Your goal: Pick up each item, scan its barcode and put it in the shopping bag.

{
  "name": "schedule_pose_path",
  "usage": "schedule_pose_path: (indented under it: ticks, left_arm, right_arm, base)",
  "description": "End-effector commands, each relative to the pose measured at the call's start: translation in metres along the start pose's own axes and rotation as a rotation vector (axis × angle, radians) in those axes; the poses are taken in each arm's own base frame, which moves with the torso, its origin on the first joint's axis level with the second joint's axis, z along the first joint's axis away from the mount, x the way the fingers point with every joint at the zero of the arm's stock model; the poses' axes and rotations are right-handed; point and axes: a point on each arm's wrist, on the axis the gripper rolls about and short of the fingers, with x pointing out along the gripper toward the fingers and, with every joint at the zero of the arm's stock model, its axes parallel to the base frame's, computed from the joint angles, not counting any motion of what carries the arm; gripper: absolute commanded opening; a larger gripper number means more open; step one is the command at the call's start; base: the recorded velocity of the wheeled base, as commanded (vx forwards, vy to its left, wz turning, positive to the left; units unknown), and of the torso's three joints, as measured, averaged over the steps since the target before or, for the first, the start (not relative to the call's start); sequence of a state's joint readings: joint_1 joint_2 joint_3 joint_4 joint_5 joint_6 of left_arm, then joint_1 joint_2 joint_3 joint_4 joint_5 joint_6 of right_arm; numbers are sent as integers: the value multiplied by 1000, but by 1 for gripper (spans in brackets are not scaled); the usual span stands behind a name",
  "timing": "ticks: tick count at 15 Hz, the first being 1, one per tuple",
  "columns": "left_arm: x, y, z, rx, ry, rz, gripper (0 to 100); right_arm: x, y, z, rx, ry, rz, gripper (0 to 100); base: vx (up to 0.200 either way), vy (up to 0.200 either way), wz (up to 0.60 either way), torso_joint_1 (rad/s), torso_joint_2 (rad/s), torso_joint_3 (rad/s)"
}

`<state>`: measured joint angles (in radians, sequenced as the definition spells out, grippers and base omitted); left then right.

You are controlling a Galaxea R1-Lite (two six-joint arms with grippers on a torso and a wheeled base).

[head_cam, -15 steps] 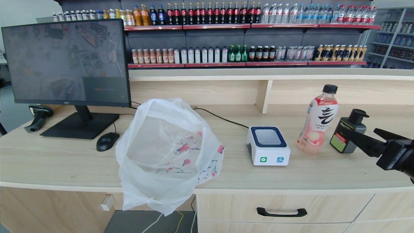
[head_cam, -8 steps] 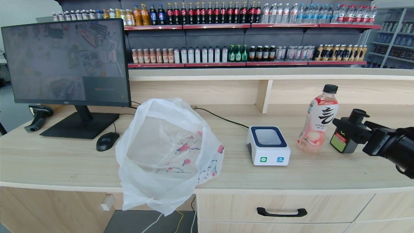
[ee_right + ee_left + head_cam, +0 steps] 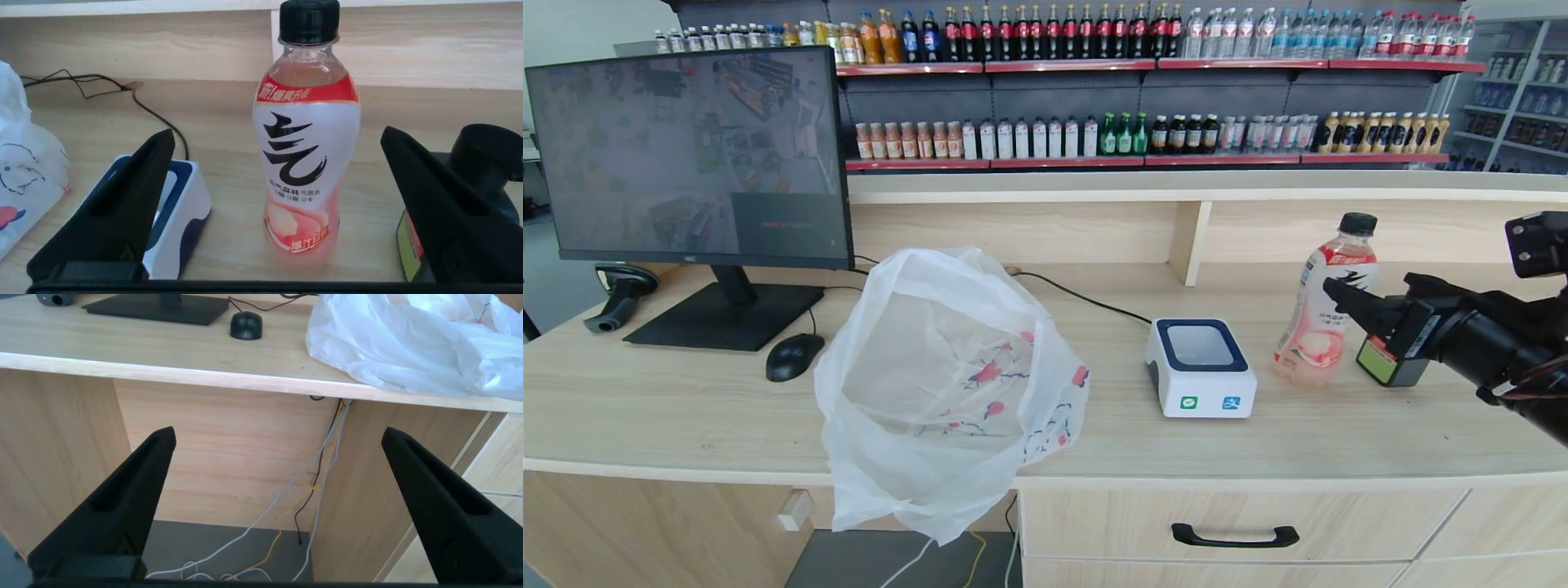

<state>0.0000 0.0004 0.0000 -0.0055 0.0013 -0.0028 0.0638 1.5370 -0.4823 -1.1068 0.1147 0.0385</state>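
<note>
One pink bottle [image 3: 1308, 343], one pump bottle [image 3: 1378, 360], one scanner [image 3: 1199, 367], one shopping bag [image 3: 947, 384], left tool [image 3: 278, 437] apart, right tool [image 3: 278, 135] apart

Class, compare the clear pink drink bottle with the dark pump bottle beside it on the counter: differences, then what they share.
The clear pink plastic drink bottle is taller; the dark pump bottle is shorter. The drink bottle shows pink liquid through its wall; the pump bottle is opaque. The drink bottle has a round screw cap, the pump bottle a pump head. Both stand upright on the light wooden counter with black tops.
</note>
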Motion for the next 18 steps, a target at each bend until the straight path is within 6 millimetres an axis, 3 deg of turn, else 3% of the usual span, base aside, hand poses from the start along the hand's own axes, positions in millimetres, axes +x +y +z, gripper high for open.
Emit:
schedule_pose_path:
  ticks: [1, 6, 18]
  left_arm:
    - [0, 0, 0, 0, 1, 0, 100]
    - [0, 0, 0, 0, 1, 0, 100]
    - [0, 0, 0, 0, 1, 0, 100]
  right_arm:
    - [18, -7, -18, 7, 31, -19, 100]
    - [36, -15, -35, -11, -3, -39, 100]
    - [48, -20, -44, -16, -37, -61, 100]
  base:
    - [0, 0, 0, 0, 0, 0]
    - [0, 0, 0, 0, 0, 0]
    - [0, 0, 0, 0, 0, 0]
